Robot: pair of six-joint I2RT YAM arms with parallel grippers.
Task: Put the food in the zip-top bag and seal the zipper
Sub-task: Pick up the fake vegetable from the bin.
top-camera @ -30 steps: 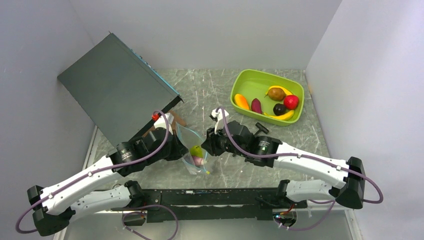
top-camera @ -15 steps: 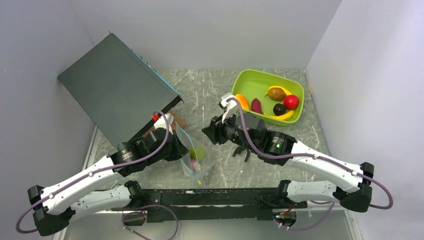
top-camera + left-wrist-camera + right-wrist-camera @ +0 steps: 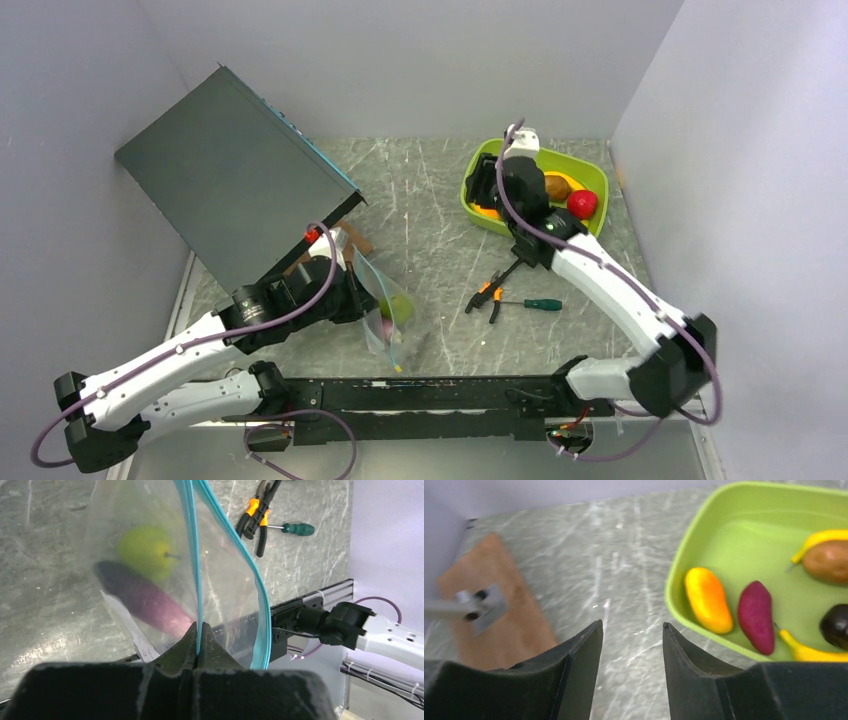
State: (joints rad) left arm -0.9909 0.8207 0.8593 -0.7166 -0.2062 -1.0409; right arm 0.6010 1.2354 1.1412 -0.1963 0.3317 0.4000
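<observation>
zip-top bag (image 3: 120,515): zipper (image 3: 192,555) clamped tight in left gripper (image 3: 198,632), lower centre.
orange food (image 3: 708,599): right of right gripper (image 3: 632,626), jaws parted, empty.

- The zip-top bag (image 3: 378,288) sits near, left of centre, with an apple (image 3: 146,551) and a long vegetable (image 3: 145,600) inside it.
- Pliers (image 3: 488,293) and a screwdriver (image 3: 530,304) lie side by side to its right.
- The tray (image 3: 684,565) stands far right, holding the other food (image 3: 708,599).
- A big slab (image 3: 225,170) stands far left.
- A board (image 3: 521,617) lies just beyond the bag.
</observation>
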